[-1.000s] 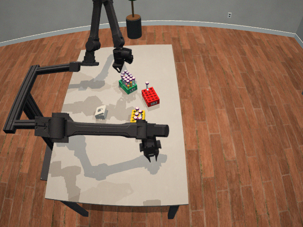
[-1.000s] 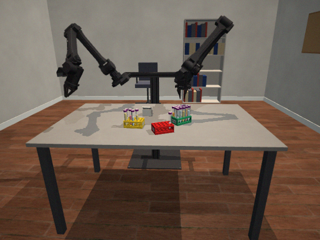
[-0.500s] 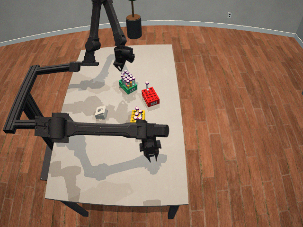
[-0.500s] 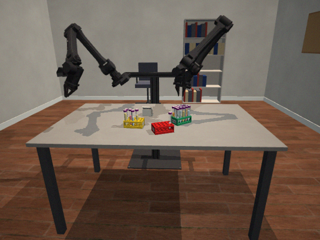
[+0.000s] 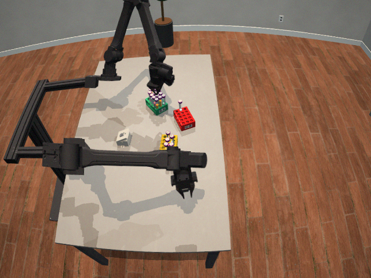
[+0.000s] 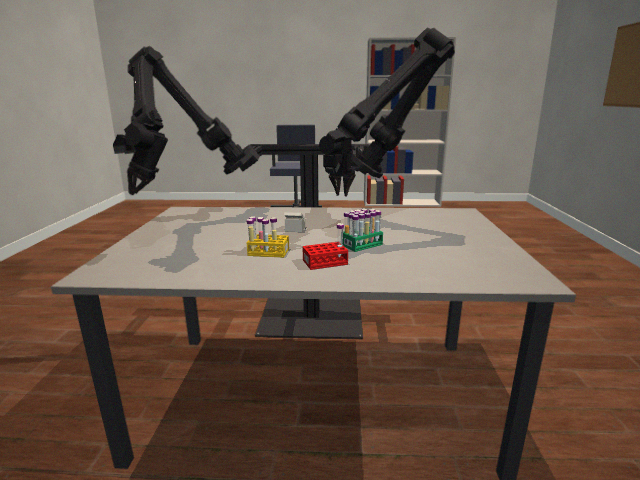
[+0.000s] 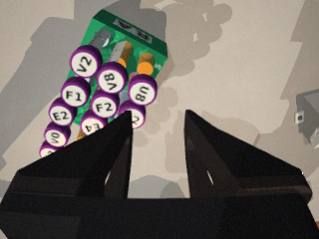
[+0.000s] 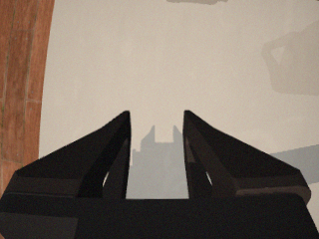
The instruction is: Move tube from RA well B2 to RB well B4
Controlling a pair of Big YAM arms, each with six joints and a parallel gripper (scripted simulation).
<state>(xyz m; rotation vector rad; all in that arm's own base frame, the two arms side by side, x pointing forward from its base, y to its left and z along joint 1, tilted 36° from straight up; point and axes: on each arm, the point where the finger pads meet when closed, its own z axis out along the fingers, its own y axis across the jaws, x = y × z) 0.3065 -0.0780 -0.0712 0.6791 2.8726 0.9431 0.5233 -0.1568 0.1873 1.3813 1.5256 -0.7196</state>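
Note:
The green rack RA (image 5: 155, 110) (image 6: 363, 240) (image 7: 102, 22) holds several purple-capped tubes (image 5: 156, 97) (image 6: 361, 218) (image 7: 105, 106). My left gripper (image 5: 153, 88) (image 6: 341, 188) (image 7: 159, 119) hangs above the rack's near edge, open, with nothing between its fingers. In the left wrist view the caps lie left of the fingers and one cap is partly hidden by the left fingertip. The yellow rack RB (image 5: 175, 138) (image 6: 267, 252) holds several tubes (image 5: 168, 133) (image 6: 261, 226). My right gripper (image 5: 187, 196) (image 6: 135, 188) (image 8: 157, 120) is open and empty, high over bare table beyond the yellow rack.
A red rack (image 5: 184, 118) (image 6: 324, 255) with one tube (image 5: 179, 103) (image 6: 340, 229) stands between the green and yellow racks. A small grey DONE box (image 5: 123, 137) (image 6: 295, 222) (image 7: 309, 117) sits nearer the arm bases. The right arm stretches high across the table beside the yellow rack.

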